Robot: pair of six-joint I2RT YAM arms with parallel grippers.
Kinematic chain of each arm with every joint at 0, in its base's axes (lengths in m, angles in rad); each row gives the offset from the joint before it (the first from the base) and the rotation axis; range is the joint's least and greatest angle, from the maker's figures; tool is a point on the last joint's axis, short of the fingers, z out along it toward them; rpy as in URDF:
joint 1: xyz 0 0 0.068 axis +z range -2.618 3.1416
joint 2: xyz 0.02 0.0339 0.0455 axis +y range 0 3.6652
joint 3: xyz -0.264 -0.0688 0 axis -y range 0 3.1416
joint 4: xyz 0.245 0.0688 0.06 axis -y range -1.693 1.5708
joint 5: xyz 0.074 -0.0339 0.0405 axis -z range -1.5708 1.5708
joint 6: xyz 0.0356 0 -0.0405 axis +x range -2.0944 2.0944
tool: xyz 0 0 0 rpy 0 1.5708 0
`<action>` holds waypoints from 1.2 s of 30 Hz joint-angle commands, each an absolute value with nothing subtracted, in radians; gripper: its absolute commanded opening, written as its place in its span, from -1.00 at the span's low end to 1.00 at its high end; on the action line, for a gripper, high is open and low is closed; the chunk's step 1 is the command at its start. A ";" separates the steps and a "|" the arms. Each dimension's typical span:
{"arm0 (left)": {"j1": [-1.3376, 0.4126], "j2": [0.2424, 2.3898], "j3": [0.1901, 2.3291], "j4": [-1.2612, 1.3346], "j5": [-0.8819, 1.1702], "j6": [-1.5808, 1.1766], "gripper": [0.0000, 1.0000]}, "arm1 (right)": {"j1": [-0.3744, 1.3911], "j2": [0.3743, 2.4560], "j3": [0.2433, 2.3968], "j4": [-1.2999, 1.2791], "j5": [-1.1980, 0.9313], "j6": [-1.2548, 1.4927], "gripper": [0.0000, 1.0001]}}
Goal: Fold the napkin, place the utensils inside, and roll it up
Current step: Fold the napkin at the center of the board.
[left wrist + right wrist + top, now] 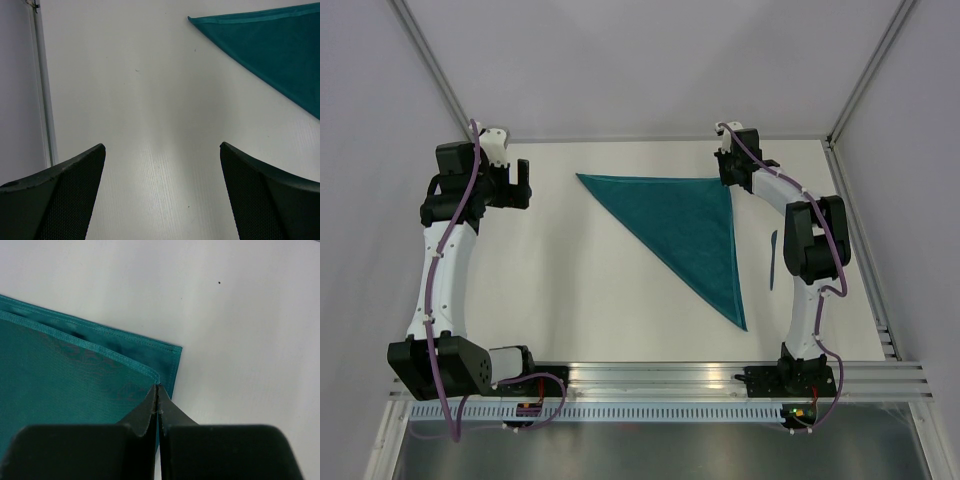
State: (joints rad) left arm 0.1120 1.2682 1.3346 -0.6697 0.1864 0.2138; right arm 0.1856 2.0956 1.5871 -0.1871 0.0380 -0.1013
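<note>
The teal napkin (690, 225) lies folded into a triangle on the white table, with its long edge running from the far left down to the near right. My right gripper (730, 168) is at its far right corner. In the right wrist view the gripper (158, 386) is shut, its tips pinching the corner of the napkin's upper layer (65, 370); the lower layer sticks out just beyond. The dark blue utensil (773, 258) lies right of the napkin, beside the right arm. My left gripper (520, 185) is open and empty, left of the napkin's far left tip (280, 55).
A metal frame post (42, 85) runs along the table's left edge, close to the left gripper. White walls enclose the table at the back and sides. An aluminium rail (660, 375) crosses the near edge between the arm bases.
</note>
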 commanded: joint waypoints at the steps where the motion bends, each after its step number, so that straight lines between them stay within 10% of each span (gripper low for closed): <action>1: 0.115 1.270 1.325 -0.634 0.195 0.183 0.97 | 0.178 2.108 1.632 -0.166 0.035 -0.089 -0.99; 36: 0.117 1.276 1.312 -0.630 0.207 0.184 0.97 | 0.160 2.158 1.680 -0.178 0.052 -0.092 -0.99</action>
